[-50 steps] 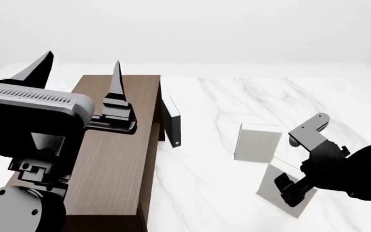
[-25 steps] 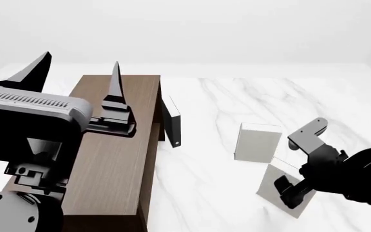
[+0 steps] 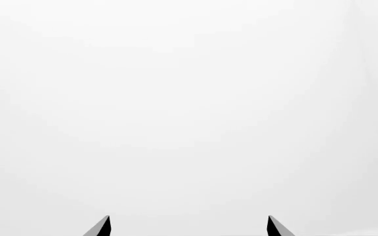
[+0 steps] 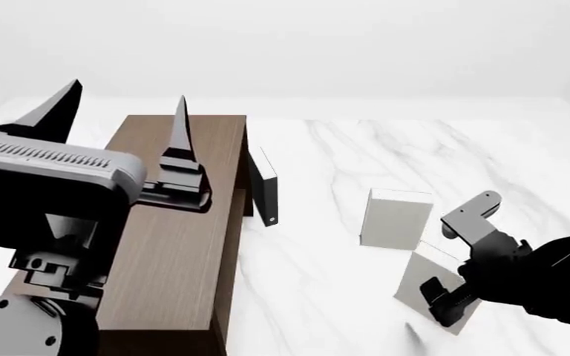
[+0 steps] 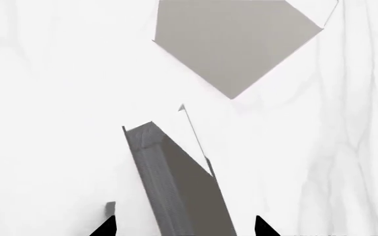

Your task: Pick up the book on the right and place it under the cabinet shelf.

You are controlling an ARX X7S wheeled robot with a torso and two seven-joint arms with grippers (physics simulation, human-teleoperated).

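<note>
Count by kind, referenced to the cabinet (image 4: 176, 237):

Cabinets: one, brown wood grain, with one thin dark door panel (image 4: 263, 189) standing at its right side.

Books: two, both white, on the marble table (image 4: 325, 252) to the right of the cabinet. One thick block-like book (image 4: 395, 219) stands nearer the cabinet; one thin book (image 4: 418, 285) lies farther right.

Grippers: two, the left gripper (image 4: 116, 111) above the cabinet, the right gripper (image 4: 456, 259) at the thin book.

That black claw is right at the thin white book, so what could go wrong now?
The right gripper straddles only the book edge, so it might slip or topple when the fingers close. The thicker white block stands close behind and could get bumped. Carrying it to the cabinet shelf, the open door panel may block the way.
</note>
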